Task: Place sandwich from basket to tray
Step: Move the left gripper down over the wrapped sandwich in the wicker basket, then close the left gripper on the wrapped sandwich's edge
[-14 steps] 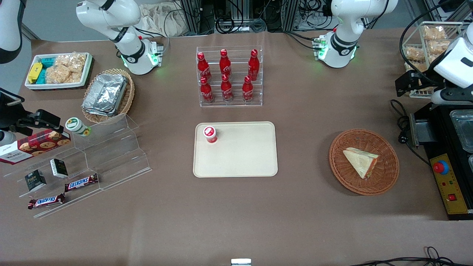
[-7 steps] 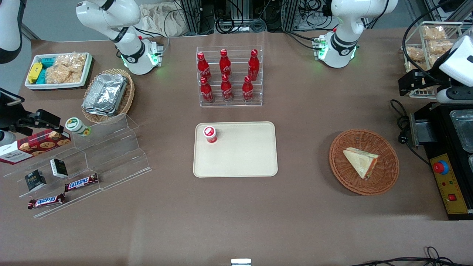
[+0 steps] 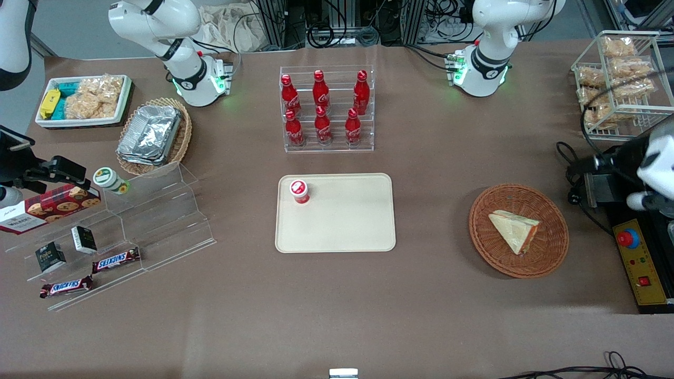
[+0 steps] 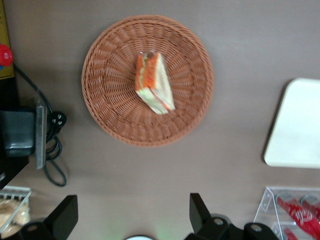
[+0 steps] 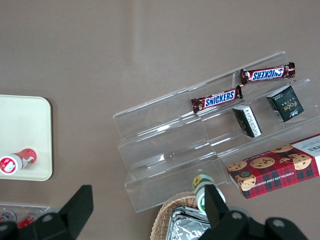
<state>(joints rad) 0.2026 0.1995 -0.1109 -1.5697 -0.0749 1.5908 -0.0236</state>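
Sandwich lies in basket, untouched. Nothing done yet, you see. Your pincer hangs above worktop just beside basket, fingers spread, empty. Tray waits well apart, only small red-capped bottle on it. Left: descend, grip, lift, carry, release.

My gripper hangs open beside the basket; the wrapped sandwich lies flat inside, well apart from the cream tray.
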